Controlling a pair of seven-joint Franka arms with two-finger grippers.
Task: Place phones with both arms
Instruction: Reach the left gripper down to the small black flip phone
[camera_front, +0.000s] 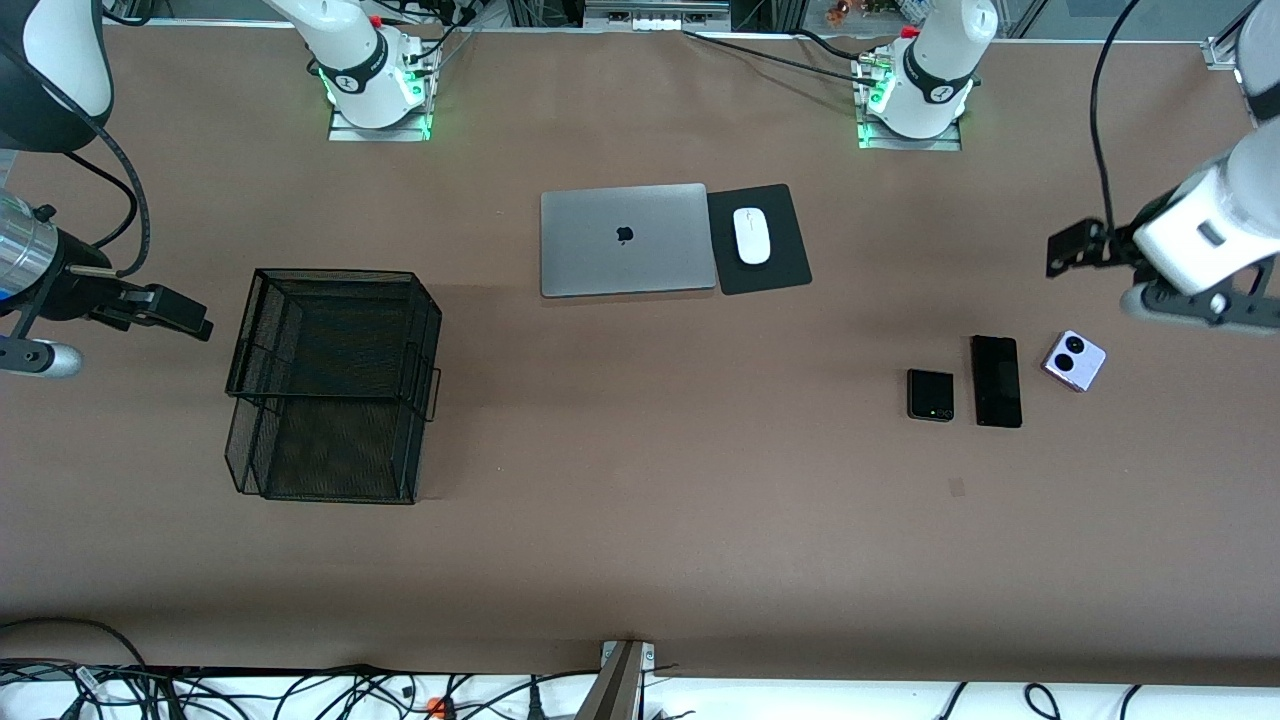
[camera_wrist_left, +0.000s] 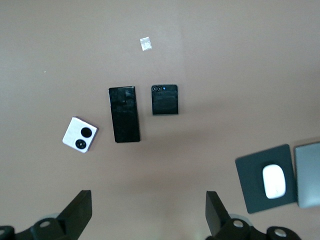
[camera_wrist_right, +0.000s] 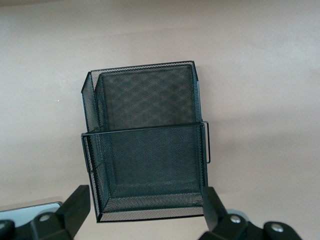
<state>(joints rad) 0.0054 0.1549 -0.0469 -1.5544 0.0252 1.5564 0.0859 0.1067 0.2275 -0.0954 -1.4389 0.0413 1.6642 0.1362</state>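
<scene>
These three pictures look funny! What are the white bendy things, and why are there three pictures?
The white bendy things are two robot arms. One picture looks down from a high camera; the other two come from cameras on the arms' wrists. The left end effector hangs open above the table near three phones: a black flip phone, a long black phone and a lilac flip phone. The right end effector hangs open beside a black mesh basket. A closed laptop and a white mouse on a black pad lie nearer the arms' bases. Nothing is held.
</scene>
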